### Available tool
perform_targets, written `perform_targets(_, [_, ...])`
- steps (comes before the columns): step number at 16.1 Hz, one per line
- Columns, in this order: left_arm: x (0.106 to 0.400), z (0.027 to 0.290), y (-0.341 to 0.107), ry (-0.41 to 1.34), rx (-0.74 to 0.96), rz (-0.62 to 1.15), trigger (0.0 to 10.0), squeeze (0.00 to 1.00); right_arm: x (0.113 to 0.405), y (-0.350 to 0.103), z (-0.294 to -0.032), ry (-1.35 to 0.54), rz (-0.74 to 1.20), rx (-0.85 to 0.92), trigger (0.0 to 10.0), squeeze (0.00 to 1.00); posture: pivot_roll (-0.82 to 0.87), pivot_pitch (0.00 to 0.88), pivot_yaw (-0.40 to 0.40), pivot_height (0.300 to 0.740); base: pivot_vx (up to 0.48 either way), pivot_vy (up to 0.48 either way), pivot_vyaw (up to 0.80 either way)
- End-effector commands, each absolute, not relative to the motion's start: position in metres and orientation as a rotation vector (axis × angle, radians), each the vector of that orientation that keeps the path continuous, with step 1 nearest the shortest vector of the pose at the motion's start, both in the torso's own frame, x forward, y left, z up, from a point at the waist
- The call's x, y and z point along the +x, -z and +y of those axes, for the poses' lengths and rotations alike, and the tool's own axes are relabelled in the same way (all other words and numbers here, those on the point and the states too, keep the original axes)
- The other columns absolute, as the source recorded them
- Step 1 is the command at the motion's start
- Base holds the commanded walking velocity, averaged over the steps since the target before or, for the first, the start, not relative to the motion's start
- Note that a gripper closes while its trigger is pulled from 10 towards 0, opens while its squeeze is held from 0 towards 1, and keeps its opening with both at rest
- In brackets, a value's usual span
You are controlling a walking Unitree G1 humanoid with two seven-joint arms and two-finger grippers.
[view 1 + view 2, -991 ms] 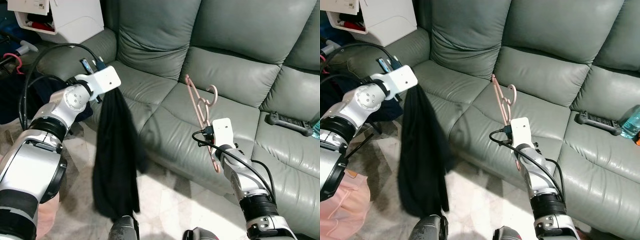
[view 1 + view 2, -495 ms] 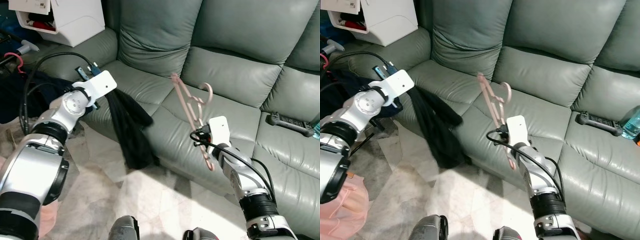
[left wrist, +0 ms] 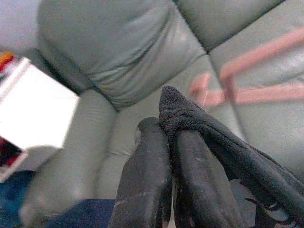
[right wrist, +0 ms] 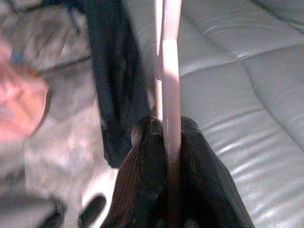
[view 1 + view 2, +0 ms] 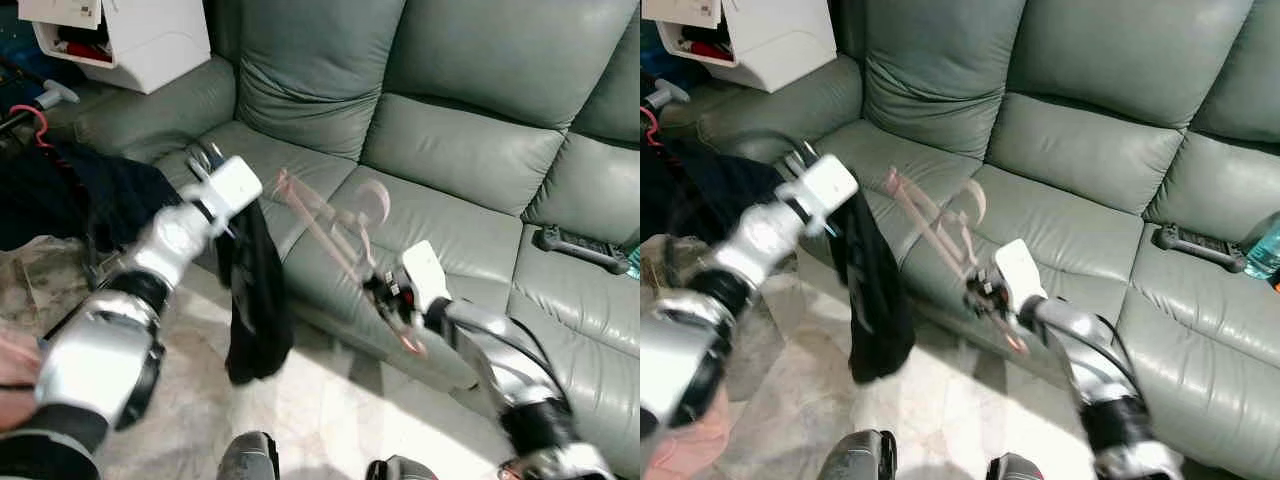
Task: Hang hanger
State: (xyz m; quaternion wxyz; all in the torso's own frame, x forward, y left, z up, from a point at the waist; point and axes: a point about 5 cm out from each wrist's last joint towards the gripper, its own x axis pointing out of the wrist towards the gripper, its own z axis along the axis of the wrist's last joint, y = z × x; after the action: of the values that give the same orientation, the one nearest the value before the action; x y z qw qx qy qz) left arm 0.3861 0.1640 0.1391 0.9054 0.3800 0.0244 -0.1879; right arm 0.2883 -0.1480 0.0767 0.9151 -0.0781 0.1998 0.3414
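Observation:
A pink plastic hanger [image 5: 330,225] is held in front of the grey-green sofa [image 5: 450,130], its hook [image 5: 375,197] up and its frame tilted toward my left. My right gripper [image 4: 166,130] is shut on the hanger's lower bar. A black garment [image 5: 255,300] hangs limp below my left gripper [image 3: 167,129], which is shut on the cloth's top edge [image 3: 178,114]. The garment hangs just left of the hanger's far end, over the sofa's front edge. Both arms are blurred by motion.
A white box [image 5: 120,30] stands at the back left by the sofa arm. Dark clothes [image 5: 80,195] hang on a red hanger at the left, pink cloth [image 5: 680,440] on the floor. A black controller [image 5: 580,248] and a bottle [image 5: 1260,240] rest on the right seat.
My left arm swung the black garment rightward, close to the hanger. My right gripper moved left, tipping the hanger further toward the garment.

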Motion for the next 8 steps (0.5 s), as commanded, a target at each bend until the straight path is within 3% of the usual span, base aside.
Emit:
perform_targets(1, [0.388,0.164,-0.149,0.348,0.747,-0.004,10.0,0.0,0.285,-0.083,-0.146,-0.761,0.395,-0.201,10.0,0.0,-0.03,0.049,0.06,0.74,0.0,0.0,0.0])
perform_targets(5, [0.387,0.166,-0.149,0.31,0.782,-0.043,10.0,0.0,0.277,-0.091,-0.159,-0.83,0.405,-0.19,10.0,0.0,-0.04,0.051,0.059,0.74,0.0,0.0,0.0])
perform_targets(8, [0.388,0.17,-0.157,0.295,0.804,-0.092,10.0,0.0,0.267,-0.096,-0.153,-0.968,0.434,-0.174,10.0,0.0,-0.04,0.05,0.057,0.74,0.0,0.0,0.0])
